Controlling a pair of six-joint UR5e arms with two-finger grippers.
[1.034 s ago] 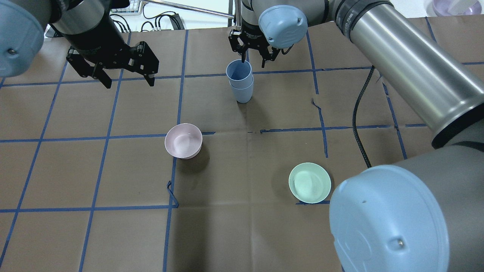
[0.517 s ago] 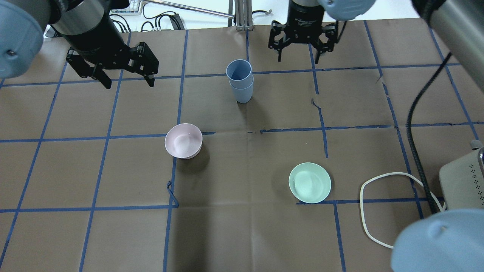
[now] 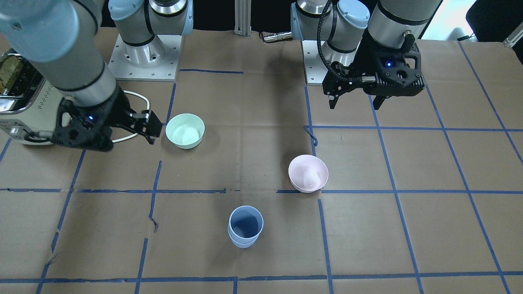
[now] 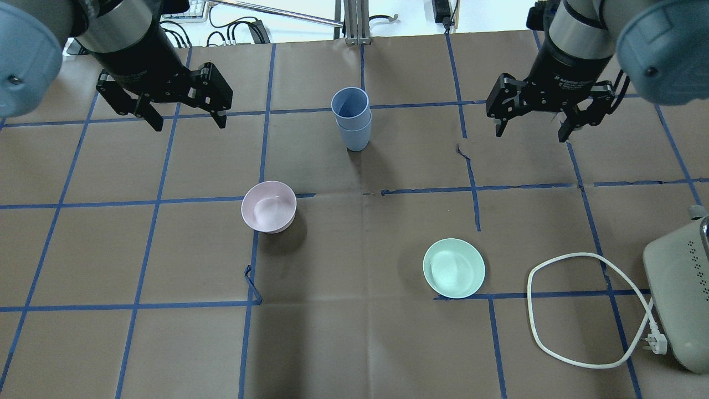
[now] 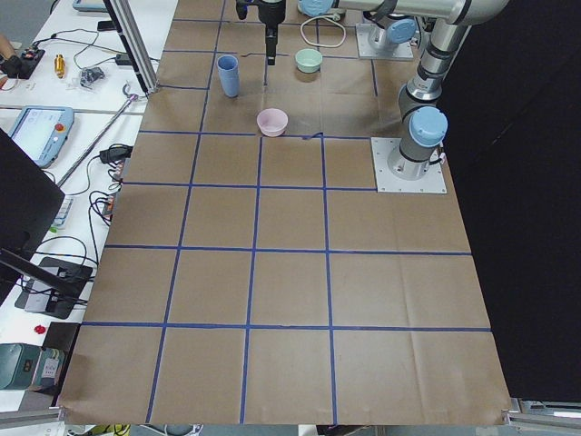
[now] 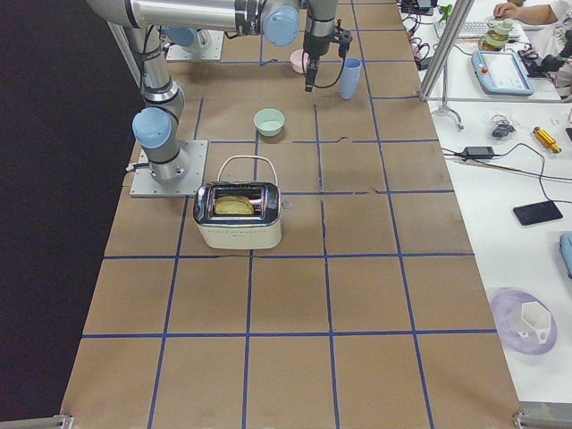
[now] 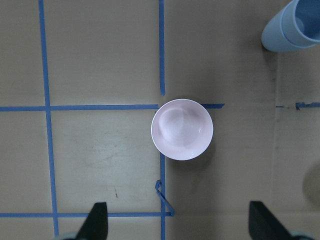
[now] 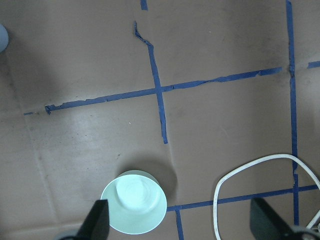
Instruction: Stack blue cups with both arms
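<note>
The two blue cups (image 4: 351,119) stand nested, one inside the other, upright at the far middle of the table; the stack also shows in the front-facing view (image 3: 245,226) and at the top right of the left wrist view (image 7: 295,25). My left gripper (image 4: 189,123) is open and empty, held above the table well to the left of the stack. My right gripper (image 4: 530,133) is open and empty, held above the table well to the right of the stack. Neither gripper touches the cups.
A pale pink bowl (image 4: 268,206) stands near the table's middle, below my left gripper's camera (image 7: 182,129). A mint-green bowl (image 4: 453,267) stands nearer on the right. A toaster (image 4: 678,299) and its white looped cord (image 4: 570,310) lie at the right edge.
My right gripper has drawn away from the top of the cup stack and swung far to the right. The stacked cups stay put. My left arm has not moved.
</note>
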